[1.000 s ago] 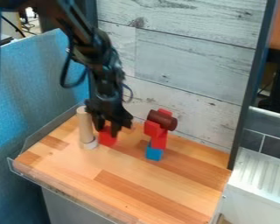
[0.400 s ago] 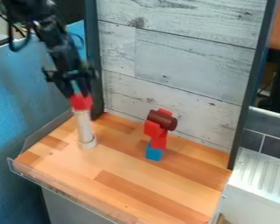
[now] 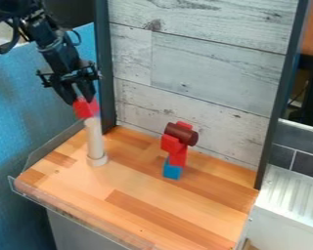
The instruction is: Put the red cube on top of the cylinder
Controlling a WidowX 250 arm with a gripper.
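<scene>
At the upper left my gripper [image 3: 82,100] is shut on the red cube [image 3: 86,108], one finger on either side of it. Directly below stands the cylinder [image 3: 95,139], tall, pale and upright, with a wider white ring at its foot. The cube is at the cylinder's top end, slightly tilted; whether the two touch I cannot tell.
Right of the cylinder stands a stack with a blue block [image 3: 172,170] at the bottom, red blocks [image 3: 177,157] above and a dark red cylinder [image 3: 181,133] lying on top. A plank wall [image 3: 198,73] rises behind the wooden table [image 3: 146,205].
From the tabletop beside the cylinder, my gripper has risen and moved left with the red cube, then a little further up and left. The cylinder and the stack have stayed put.
</scene>
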